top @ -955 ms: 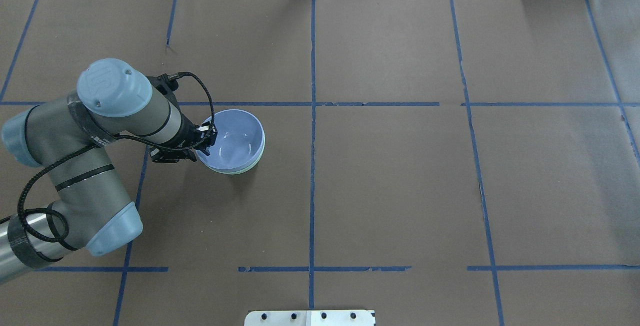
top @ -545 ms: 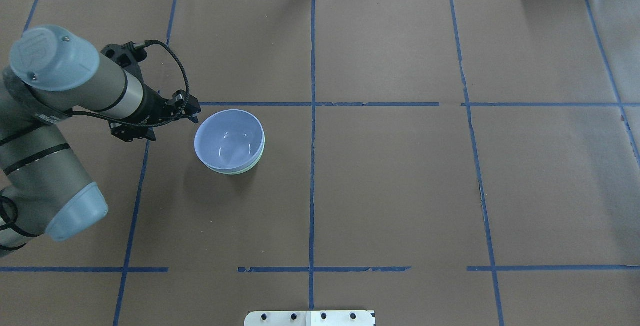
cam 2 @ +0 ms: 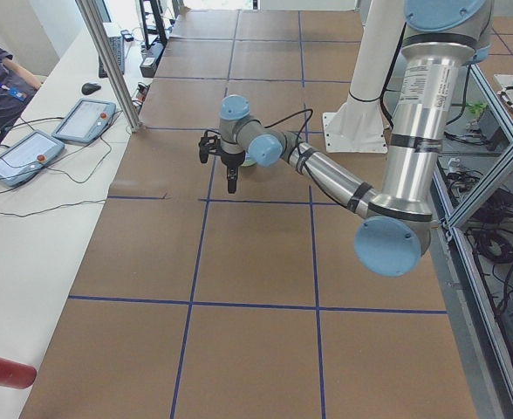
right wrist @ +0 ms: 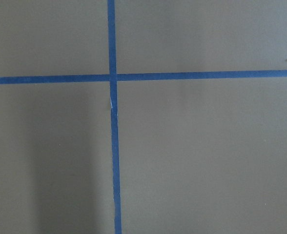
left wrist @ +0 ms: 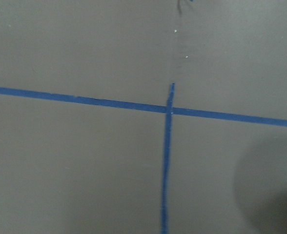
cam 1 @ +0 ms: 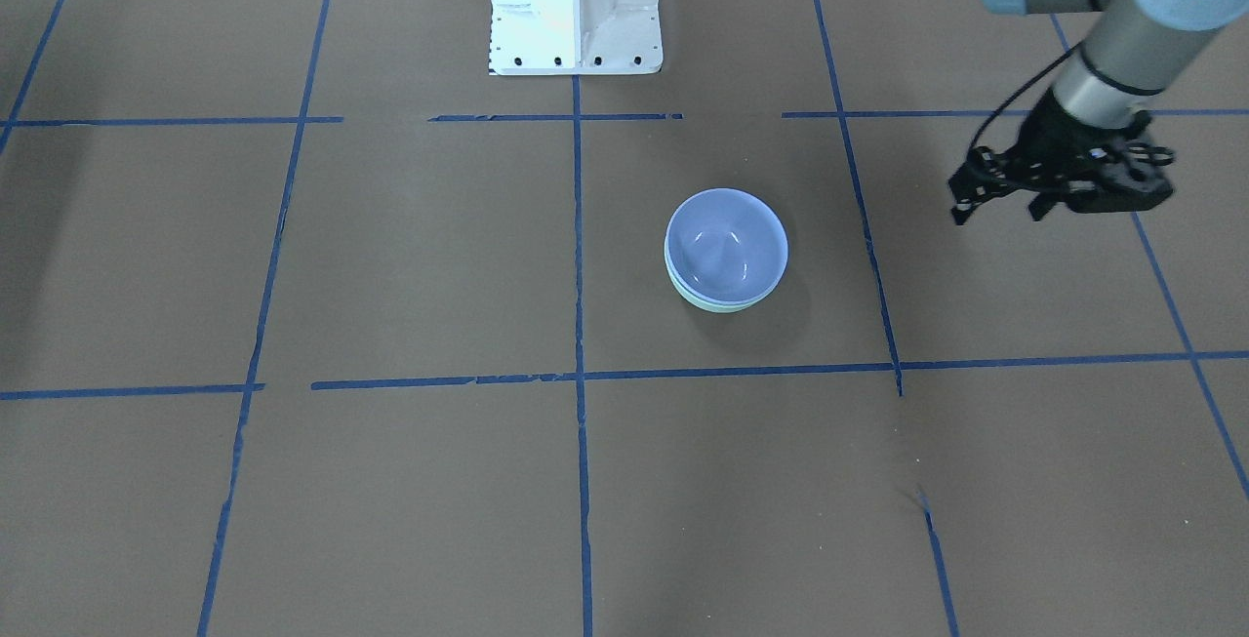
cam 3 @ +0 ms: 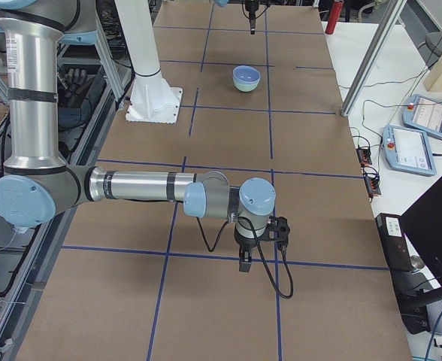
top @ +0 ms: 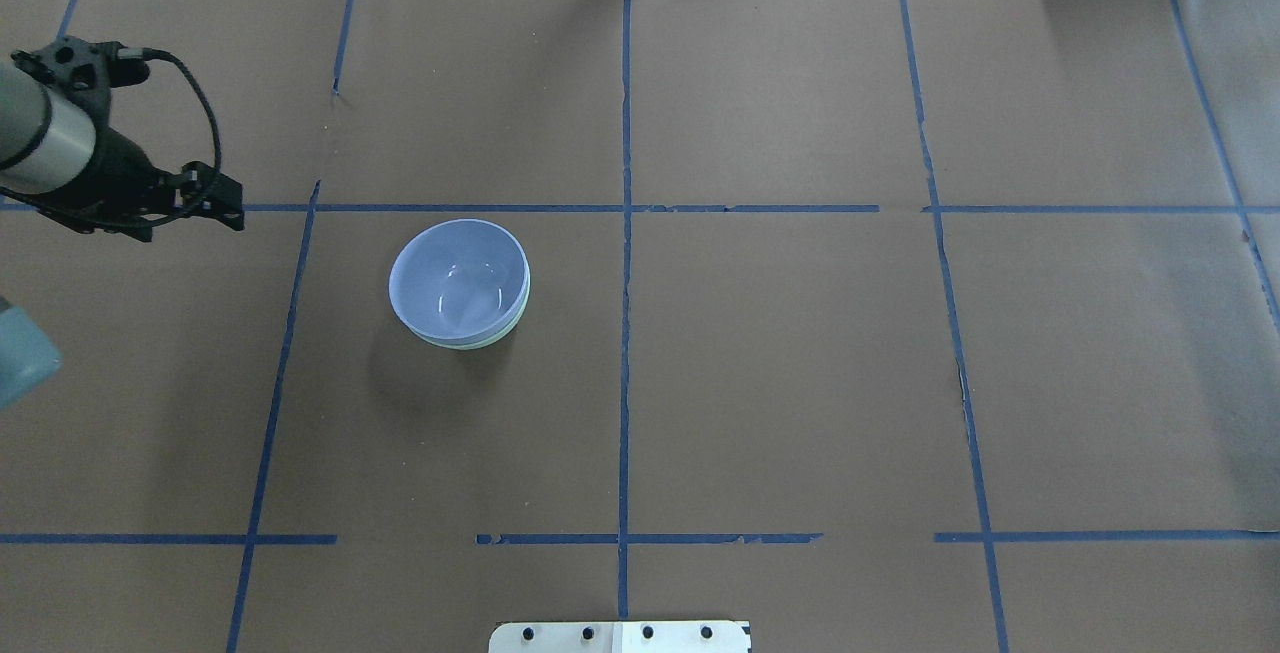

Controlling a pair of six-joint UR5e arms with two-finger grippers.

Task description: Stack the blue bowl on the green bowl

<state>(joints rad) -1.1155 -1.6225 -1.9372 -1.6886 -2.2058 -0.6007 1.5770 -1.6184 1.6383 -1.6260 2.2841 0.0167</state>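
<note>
The blue bowl [top: 455, 273] sits nested inside the green bowl [top: 494, 338]. Only a thin mint edge of the green bowl shows under it. The stack also shows in the front-facing view, blue bowl [cam 1: 727, 239] over green bowl [cam 1: 724, 304], and small in the right exterior view [cam 3: 246, 74]. My left gripper [top: 232, 209] is open and empty. It hangs above the table well to the left of the bowls, and also shows in the front-facing view [cam 1: 997, 212]. My right gripper [cam 3: 245, 263] shows only in the right exterior view, pointing down over bare paper. I cannot tell whether it is open or shut.
Brown paper with a blue tape grid [top: 625, 208] covers the table. The white robot base [cam 1: 574, 8] stands at the robot's edge. A side bench holds teach pendants [cam 2: 84, 120] and a metal post [cam 2: 108, 61].
My left gripper was at the blue bowl's left rim. It let go and moved up and away to the left. The two bowls have not moved.
</note>
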